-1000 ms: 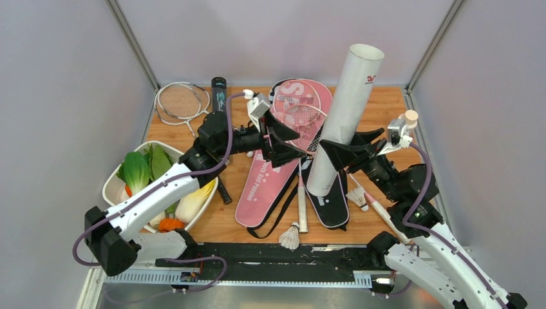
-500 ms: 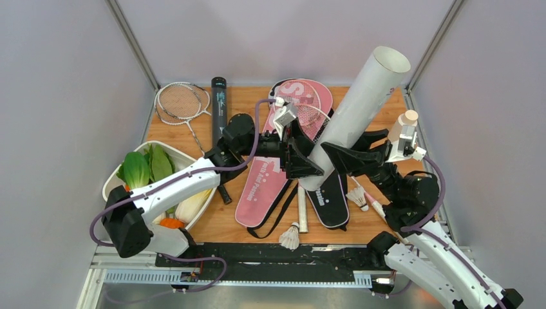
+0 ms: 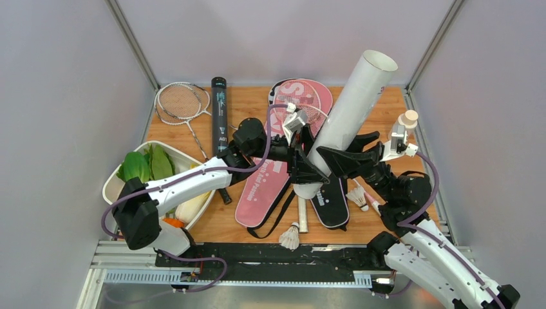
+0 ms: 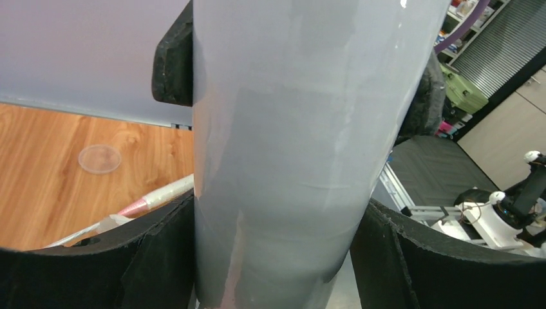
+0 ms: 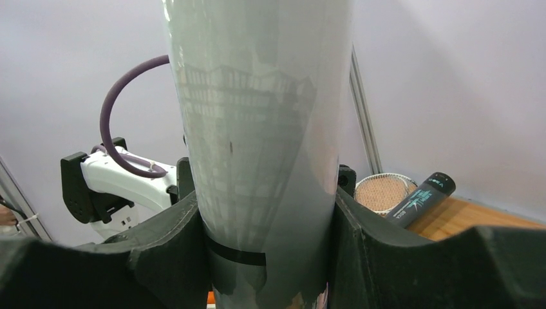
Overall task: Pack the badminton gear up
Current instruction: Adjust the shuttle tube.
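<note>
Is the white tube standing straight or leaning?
Leaning. The white tube tilts up toward the right, gripped by the right pincer, with the left pincer closing on it low down.

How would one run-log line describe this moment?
left gripper: closing on white tube, lower part | right gripper: shut on tube | tube: tilted, open end up | shuttlecocks: loose on table

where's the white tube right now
In the top view the white tube stands tilted right of centre, clamped by the right tool with the left tool closing on it, its lower end over the black racket bag.
</note>
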Available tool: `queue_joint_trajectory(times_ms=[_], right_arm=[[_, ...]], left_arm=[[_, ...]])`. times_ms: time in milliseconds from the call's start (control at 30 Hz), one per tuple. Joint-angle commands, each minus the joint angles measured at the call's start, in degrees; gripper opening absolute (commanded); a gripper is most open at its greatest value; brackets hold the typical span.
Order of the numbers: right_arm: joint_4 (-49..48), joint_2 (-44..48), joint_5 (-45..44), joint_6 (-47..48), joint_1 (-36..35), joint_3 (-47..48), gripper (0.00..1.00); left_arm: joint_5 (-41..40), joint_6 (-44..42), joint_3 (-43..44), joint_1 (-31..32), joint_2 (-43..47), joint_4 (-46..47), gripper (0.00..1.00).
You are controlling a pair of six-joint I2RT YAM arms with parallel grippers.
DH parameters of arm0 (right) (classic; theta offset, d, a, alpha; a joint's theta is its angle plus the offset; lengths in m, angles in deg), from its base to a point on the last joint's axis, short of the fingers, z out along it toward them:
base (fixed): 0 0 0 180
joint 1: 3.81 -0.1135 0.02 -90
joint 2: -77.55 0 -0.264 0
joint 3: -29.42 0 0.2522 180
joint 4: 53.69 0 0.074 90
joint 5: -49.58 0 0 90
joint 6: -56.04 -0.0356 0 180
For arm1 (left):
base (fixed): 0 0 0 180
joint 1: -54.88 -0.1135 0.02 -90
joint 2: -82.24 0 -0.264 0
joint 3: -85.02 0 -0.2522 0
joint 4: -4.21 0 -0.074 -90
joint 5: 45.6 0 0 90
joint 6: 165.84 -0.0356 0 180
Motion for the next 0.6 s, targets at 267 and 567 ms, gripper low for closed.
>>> queue_joint_trajectory(times_ms=[267, 567], right_arm=[[18.69, -1.23, -8.23, -2.17, -0.11, 9.44, 0.86], [32.13, 5.79, -16.30, -5.05, -0.11, 12.34, 0.99]], left_arm=[[-0.45, -7.60, 0.92, 0.71, 3.57, -6.35, 0.40], [-10.11, -16.07, 2.60, -5.22, 11.12, -24.22, 0.26]])
